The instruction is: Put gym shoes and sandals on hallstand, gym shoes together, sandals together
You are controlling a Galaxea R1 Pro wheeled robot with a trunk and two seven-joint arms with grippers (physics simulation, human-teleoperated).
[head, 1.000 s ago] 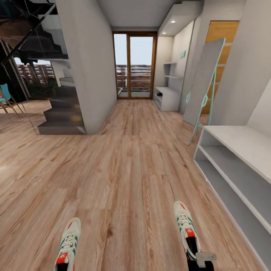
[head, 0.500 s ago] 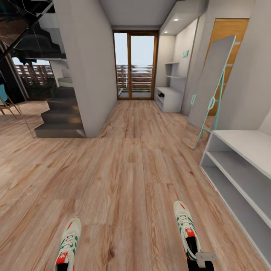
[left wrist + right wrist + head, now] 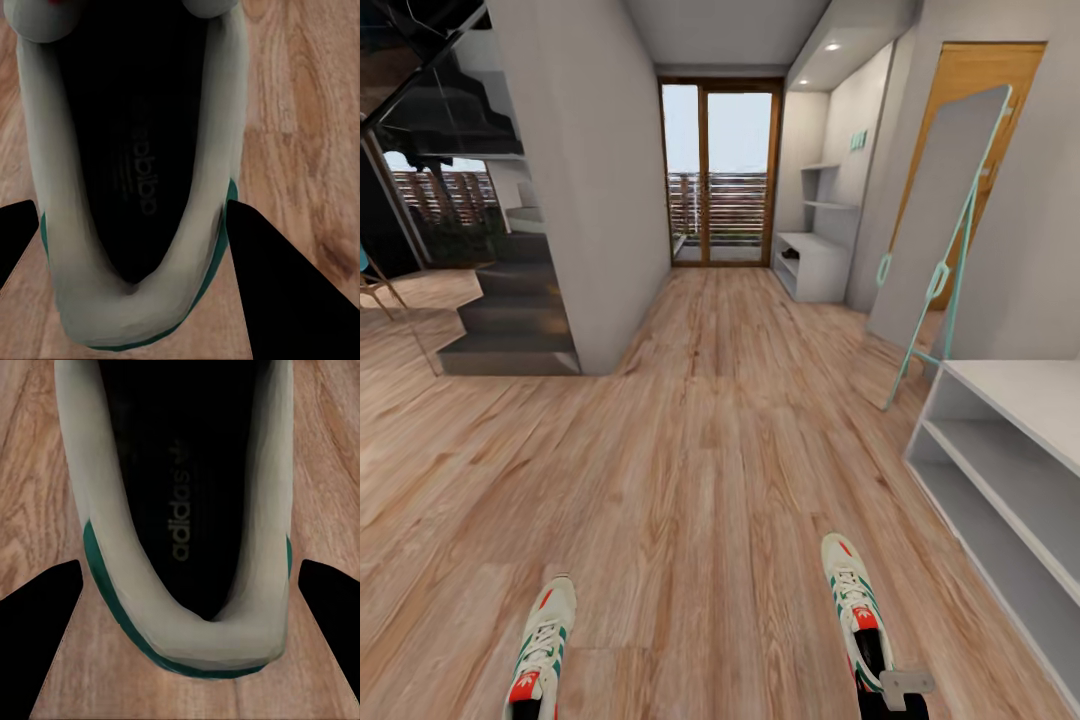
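Carrying one gym shoe in its left gripper [image 3: 127, 300] and the other in its right gripper [image 3: 187, 637], the robot heads along the corridor floor [image 3: 690, 450], the sandals already on the hallstand [image 3: 1010, 440].

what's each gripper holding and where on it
Left gripper holds one gym shoe, right gripper the other gym shoe, each pinched across the heel.
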